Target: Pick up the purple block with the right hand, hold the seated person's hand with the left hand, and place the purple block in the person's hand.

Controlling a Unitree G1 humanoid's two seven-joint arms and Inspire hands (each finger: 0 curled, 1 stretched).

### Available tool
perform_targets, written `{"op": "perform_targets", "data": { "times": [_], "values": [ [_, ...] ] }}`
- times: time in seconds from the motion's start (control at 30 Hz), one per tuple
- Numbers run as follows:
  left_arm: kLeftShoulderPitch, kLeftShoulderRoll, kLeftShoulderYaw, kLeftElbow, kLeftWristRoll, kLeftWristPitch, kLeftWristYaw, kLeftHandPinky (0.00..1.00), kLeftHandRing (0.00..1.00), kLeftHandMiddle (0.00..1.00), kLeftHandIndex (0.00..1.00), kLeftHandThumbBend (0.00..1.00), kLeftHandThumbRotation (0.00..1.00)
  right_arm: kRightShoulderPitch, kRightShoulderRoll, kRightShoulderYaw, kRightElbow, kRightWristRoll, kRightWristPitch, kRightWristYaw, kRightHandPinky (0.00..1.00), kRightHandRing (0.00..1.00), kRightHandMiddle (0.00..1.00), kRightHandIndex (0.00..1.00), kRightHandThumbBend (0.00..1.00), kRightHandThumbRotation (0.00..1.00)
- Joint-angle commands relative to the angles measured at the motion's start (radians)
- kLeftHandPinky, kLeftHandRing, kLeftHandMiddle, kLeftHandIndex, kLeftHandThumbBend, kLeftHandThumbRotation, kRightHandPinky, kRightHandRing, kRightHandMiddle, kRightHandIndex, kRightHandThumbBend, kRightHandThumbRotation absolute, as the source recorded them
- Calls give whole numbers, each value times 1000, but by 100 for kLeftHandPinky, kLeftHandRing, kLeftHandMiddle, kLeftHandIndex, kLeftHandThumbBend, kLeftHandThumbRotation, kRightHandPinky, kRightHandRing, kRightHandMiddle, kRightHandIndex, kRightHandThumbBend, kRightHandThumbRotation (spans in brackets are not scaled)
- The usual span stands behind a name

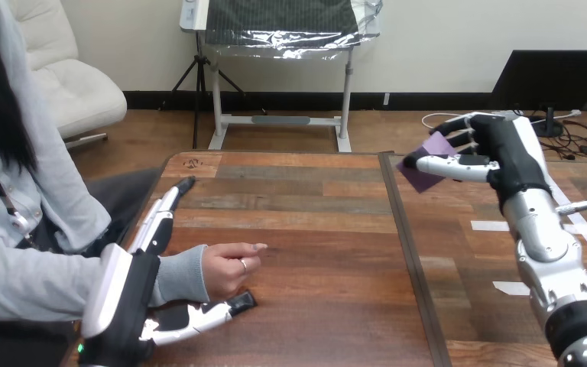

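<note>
My right hand [508, 153] is raised over the right part of the table, its thumb and curled fingers pinching the purple block [423, 174], which sticks out to the left of the hand. The person's hand [228, 269] is over the wooden table [313, 229] at the lower left, loosely closed and reaching rightward. My left hand [122, 298] lies at the person's wrist. Its fingers [162, 215] stretch straight along the far side of the wrist, and its thumb [210, 312] is held above the table just under the near side of the person's hand. I see no curl round the wrist.
A dark seam [411, 260] splits the tabletop left from right. White tape strips [491, 225] lie on the right half near my right forearm. The person's sleeved forearm [38, 279] comes in from the left edge.
</note>
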Motion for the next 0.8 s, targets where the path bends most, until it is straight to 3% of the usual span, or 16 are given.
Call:
{"op": "perform_targets", "data": {
  "times": [0.0,0.27,0.5,0.77],
  "values": [
    [-87,58,-37,-22,36,35,56,90,97,95,96,100,31,-9,11,-17,-99,19,-32,6,35,41,49,52,74,0],
    [-106,117,-80,-26,80,123,92,92,98,96,97,100,35,25,21,-16,-167,28,-33,17,34,41,49,51,72,0],
    [-122,171,-119,-27,85,196,75,92,99,97,97,100,37,50,33,-20,-220,41,-12,27,35,42,50,52,71,0],
    [-154,236,-166,4,91,231,71,91,98,97,96,100,35,68,45,-28,-245,64,-13,52,36,42,51,52,71,0]
  ]
}}
